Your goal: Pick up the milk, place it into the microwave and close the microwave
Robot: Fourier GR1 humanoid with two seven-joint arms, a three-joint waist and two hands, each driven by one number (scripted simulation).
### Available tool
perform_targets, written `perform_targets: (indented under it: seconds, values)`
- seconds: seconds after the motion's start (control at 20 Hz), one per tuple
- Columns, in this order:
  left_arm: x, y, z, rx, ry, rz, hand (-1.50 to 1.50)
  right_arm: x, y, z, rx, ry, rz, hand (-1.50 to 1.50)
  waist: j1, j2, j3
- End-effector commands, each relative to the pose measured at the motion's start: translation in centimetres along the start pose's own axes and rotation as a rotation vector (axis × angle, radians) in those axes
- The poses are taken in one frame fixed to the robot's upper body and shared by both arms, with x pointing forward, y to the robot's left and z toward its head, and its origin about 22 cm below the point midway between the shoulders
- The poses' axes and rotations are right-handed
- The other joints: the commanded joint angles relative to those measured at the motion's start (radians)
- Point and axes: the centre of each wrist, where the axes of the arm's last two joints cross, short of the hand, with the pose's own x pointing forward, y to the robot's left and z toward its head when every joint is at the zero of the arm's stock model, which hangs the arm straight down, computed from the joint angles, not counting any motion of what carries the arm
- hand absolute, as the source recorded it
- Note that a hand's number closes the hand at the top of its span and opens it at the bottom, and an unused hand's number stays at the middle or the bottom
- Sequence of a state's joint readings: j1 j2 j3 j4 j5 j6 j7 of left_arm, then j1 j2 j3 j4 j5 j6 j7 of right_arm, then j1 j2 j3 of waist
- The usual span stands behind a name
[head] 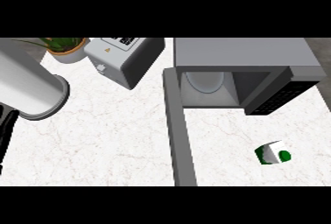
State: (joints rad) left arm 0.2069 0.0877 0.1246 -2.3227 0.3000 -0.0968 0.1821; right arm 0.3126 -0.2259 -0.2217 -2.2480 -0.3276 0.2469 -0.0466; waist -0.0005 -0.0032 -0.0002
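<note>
At left edge, left hand (5,131) mostly cropped, openness unclear, well apart from the milk (272,153).

Counter (97,144) is white marble with faint reddish veins. Microwave (239,52) is grey, its panel (278,98) black (turntable (205,82) pale). Milk (272,153) is white and green. Toaster (123,59) is light grey with a darker side. Plant (61,43) is green, in a pale pot (68,56).

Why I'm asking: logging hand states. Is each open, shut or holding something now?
Left hand: only a sliver at the left edge; cannot be told.
Right hand: not in view.
</note>
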Motion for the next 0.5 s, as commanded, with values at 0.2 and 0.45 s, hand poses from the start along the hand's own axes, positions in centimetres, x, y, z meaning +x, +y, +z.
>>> perform_targets:
  seconds: [0.2,0.45]
  values:
    - [2.7,0.3,4.5,0.001,0.005,0.028,-1.50,-1.4,-3.7,2.2,-0.042,0.076,0.051,-1.50,0.008,-0.001,0.000]
    - [4.1,1.2,5.6,-0.011,0.003,0.017,-1.50,-3.8,-1.9,0.7,-0.093,0.119,0.105,-1.50,0.022,0.000,0.000]
